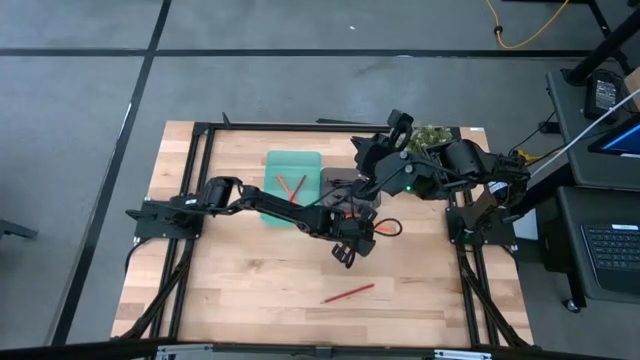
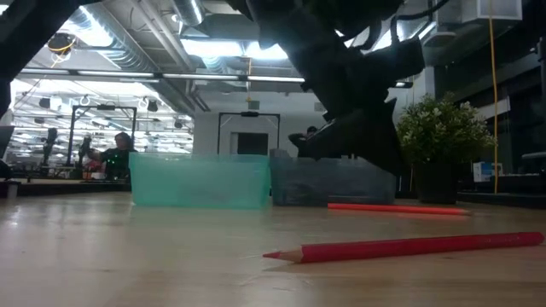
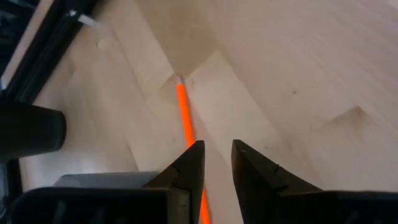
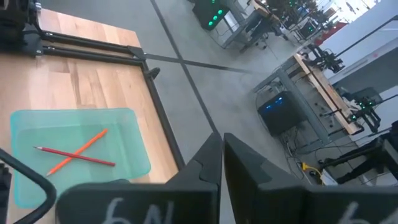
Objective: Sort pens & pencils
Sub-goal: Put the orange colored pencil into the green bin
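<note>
Centrally, the left gripper [image 1: 348,250] hangs over the table [image 1: 230,290], fingers [image 3: 191,167] slightly apart, empty, above an orange pencil [image 3: 185,118]. Right gripper [image 4: 219,158], fingers together, waits above the grey tray [image 1: 333,178]. Teal tray [image 1: 290,160], left of the grey one, holds two crossed pencils [image 4: 78,152]. A red pencil [image 1: 348,293] lies nearer.

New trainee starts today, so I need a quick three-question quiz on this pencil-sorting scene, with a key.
1. True or false: the teal tray holds two crossed pencils.
2. Which gripper hangs over the orange pencil: A left, B right?
3. Fill in: the red pencil lies on the bare ____.

Key: 1 true. 2 A: the left gripper, fingers apart, not gripping; the right gripper is shut, above the trays. 3 table.
</note>
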You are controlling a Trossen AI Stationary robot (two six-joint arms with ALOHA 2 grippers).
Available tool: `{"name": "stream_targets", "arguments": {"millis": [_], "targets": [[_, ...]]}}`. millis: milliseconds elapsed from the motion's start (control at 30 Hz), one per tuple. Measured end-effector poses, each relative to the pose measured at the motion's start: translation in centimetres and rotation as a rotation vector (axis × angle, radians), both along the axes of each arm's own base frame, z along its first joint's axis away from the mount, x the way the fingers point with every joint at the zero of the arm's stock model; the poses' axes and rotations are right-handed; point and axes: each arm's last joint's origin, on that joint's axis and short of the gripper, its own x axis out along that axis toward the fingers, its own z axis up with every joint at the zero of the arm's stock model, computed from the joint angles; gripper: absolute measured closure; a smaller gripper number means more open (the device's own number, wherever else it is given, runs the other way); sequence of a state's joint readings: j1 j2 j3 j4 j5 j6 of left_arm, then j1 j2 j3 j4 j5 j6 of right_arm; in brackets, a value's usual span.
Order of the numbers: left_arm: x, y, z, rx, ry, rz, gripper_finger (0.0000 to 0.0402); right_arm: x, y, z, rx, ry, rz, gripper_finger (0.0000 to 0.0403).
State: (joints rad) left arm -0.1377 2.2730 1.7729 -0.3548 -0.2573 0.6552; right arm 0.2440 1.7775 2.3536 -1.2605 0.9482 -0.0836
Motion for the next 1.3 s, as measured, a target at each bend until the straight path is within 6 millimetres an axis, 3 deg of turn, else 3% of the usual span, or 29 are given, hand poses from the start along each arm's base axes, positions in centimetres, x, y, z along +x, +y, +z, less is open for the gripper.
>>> {"name": "stream_targets", "arguments": {"millis": [200,300,433,667,967,1167,1300], "targets": [[-1.2,-2.3,-0.5,0.121,0.073,0.056,0.0327,-0.1,0.0,-0.2,0.019,0.002,-0.007,0.0384],[-3.1,-3.3,-0.5,0.249,0.194,0.130,0.0327,-0.6,-0.1,-0.7,0.046,0.039,-0.036,0.0384],[-5.8,-2.8,0.1,0.302,0.358,0.287,0.0327,-1.4,-0.1,-1.6,0.178,0.078,-0.055,0.0384],[-10.5,-2.0,4.5,0.261,0.465,0.600,0.0327,-1.2,1.8,-4.0,0.577,0.137,-0.021,0.0384],[-15.1,-5.9,11.5,0.137,0.225,0.653,0.0327,-0.4,5.4,-11.7,0.618,0.335,-0.169,0.0384],[-17.1,-8.7,13.2,0.116,0.115,0.614,0.0327,-0.3,6.0,-17.3,0.631,0.453,-0.263,0.0384],[-17.7,-9.5,13.3,0.129,0.097,0.603,0.0327,0.0,6.2,-21.1,0.648,0.481,-0.266,0.0384]]}}
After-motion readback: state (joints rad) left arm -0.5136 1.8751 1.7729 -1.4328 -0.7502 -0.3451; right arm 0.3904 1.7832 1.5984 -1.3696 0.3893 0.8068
